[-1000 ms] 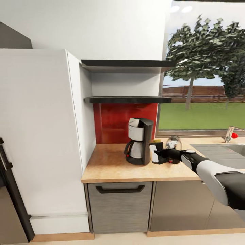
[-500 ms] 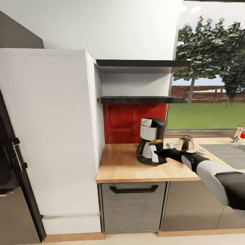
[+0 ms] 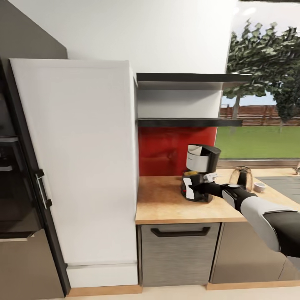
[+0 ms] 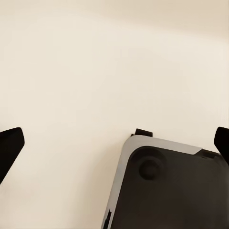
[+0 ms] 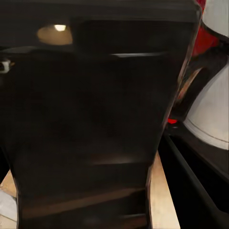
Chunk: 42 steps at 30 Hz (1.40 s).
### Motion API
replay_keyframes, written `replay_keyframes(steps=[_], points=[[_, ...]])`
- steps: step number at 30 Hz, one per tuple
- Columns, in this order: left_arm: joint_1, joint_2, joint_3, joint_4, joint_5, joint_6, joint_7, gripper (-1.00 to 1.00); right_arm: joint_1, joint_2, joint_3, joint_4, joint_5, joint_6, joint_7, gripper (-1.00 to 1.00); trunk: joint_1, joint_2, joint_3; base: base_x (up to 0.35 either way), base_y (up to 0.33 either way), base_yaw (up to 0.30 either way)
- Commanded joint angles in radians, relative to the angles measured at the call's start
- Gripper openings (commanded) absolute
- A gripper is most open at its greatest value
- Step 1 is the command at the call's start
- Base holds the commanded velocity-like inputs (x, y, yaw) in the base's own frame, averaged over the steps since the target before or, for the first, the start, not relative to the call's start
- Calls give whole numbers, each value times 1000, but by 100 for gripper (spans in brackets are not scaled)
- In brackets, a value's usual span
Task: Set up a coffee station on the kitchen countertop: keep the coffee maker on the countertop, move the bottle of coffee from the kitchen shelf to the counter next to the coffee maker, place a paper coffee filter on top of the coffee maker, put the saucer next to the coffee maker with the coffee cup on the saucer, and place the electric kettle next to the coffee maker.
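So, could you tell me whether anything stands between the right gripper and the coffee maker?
Nothing visible does. In the head view the right gripper is already right up against the coffee maker on the countertop, overlapping its lower front.

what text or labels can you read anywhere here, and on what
None: no readable word, number or brand in any view.
Coffee maker: pale front panel, no lettering visible.
Glass kettle on the countertop: no markings to read.
Right gripper: white patch on it, no legible print.
Oven and drawer front: plain, no signs.
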Motion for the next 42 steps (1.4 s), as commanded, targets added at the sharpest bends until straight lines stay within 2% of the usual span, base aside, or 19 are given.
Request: replay_keyframes(steps=[1, 8, 11, 13, 17, 23, 31, 33, 36, 37, 40, 42], points=[[0, 0, 4, -1, 0, -1, 0, 100, -1, 0, 3, 3, -13, -2, 3, -100, 0, -1, 0, 0, 334, 0], [0, 0, 4, -1, 0, -1, 0, 100, -1, 1, 3, 5, -15, -16, 2, -100, 0, -1, 0, 0, 334, 0], [0, 0, 4, -1, 0, -1, 0, 100, 0, 1, 3, 30, -18, -89, 1, -100, 0, -1, 0, 0, 334, 0], [0, 0, 4, -1, 0, -1, 0, 100, 0, 1, 3, 48, -21, -171, 0, -100, 0, -1, 0, 0, 334, 0], [0, 0, 4, -1, 0, -1, 0, 100, 20, 2, 3, 55, -22, -224, -3, -100, 0, -1, 0, 0, 334, 0], [0, 0, 4, -1, 0, -1, 0, 100, 77, 2, 3, 55, -25, -234, -4, -100, 0, -1, 0, 0, 301, 0], [0, 0, 4, 0, 0, -1, 1, 100, 116, 2, 0, 55, -32, -236, -6, -100, 0, -1, 0, 31, 29, 0], [1, 0, 4, 0, 0, -1, 6, 100, 117, 2, -1, 55, -68, -236, -7, -100, 0, -1, 0, 225, 1, 0], [1, 0, 4, 1, 0, -1, 11, 100, 117, 2, -1, 55, -204, -235, -7, -100, 0, -1, 0, 78, 0, 0], [1, 0, 4, 1, 0, -1, 13, 100, 117, 2, -1, 55, -275, -235, -7, -100, 0, -1, 0, 15, 0, 0], [1, 0, 4, 1, 0, -1, 14, 100, 117, 2, -1, 55, -307, -235, -7, -100, 0, -1, 0, 8, 0, 0], [1, 0, 4, 1, 0, -1, 14, 100, 117, 2, -1, 55, -314, -235, -7, -100, 0, -1, 0, 127, 0, 0]])
